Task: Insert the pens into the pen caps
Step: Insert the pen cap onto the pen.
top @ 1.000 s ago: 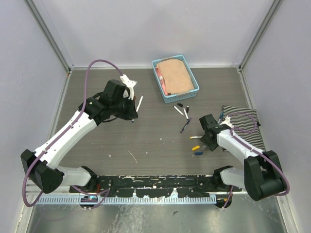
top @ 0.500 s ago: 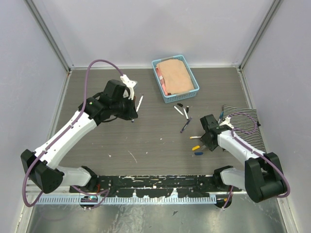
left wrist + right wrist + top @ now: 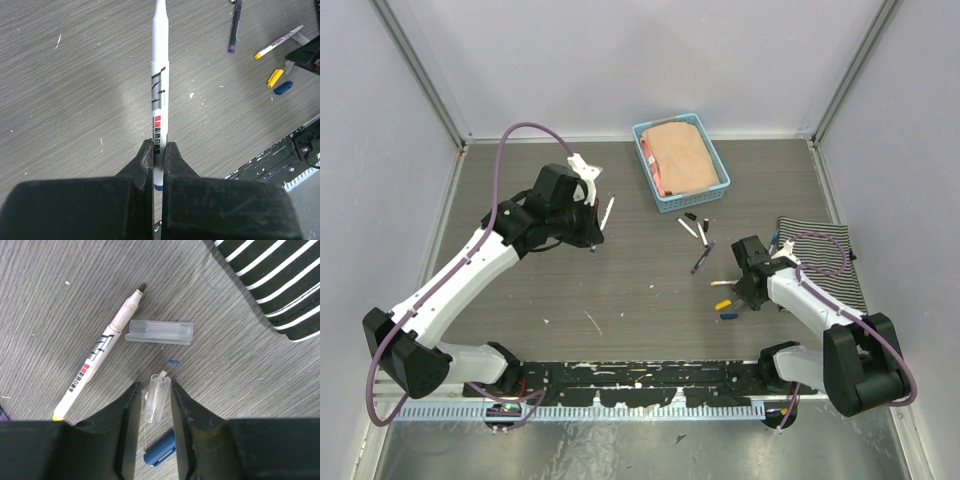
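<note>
Left of the blue basket (image 3: 694,199) the left gripper (image 3: 159,147) clamps a white pen (image 3: 159,85) by its tail, while nearer and right of that basket the right gripper (image 3: 155,386) has narrowed its fingers (image 3: 131,405) around a clear cap (image 3: 155,401), possibly not pinching it yet, so capping looks close.

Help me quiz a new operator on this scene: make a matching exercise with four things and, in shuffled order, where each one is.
Things:
1. white pen
2. clear cap
3. blue cap
4. blue basket

Places:
A. lying beside the yellow cap
B. far side of the table, holding a tan bundle
C. clamped in the left claw
D. on the table, straddled by the right claw

Pairs: 1-C, 2-D, 3-A, 4-B
</note>
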{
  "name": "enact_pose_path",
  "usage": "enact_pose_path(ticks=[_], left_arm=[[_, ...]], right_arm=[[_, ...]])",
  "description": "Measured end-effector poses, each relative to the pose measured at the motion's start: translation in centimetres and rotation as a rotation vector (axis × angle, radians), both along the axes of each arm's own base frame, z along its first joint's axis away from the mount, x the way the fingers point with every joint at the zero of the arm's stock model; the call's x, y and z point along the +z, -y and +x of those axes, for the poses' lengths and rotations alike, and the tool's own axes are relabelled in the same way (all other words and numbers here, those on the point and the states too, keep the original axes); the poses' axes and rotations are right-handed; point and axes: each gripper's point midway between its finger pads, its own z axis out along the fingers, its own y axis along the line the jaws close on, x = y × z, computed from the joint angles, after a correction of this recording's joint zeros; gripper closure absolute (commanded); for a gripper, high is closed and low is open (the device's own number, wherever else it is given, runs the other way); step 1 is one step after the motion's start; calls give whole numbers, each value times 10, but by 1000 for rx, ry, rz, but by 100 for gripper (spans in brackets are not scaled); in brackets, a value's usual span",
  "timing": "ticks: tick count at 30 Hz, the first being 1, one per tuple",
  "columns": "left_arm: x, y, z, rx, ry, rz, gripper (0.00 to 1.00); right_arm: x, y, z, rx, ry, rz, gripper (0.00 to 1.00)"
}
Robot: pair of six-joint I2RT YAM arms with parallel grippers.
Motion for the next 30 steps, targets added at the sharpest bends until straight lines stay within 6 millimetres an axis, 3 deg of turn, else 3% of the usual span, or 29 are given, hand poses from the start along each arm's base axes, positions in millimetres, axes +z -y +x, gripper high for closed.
enact_pose_path(ticks=[4,12,20,25,30], left_arm=[[0,0,0,0,0,0,100],[0,0,0,0,0,0,100],[0,0,1,3,1,0,100],[0,-2,1,12,3,4,100],[4,-5,2,34,18,1,100]], right_arm=[[-2,2,-1,7,-18,-14,75],[-1,1,1,16,-11,-15,99],[4,3,-6,24,-3,-11,100],[31,3,-3,54,111,9,100],[72,-2,6,140,290,39,100]])
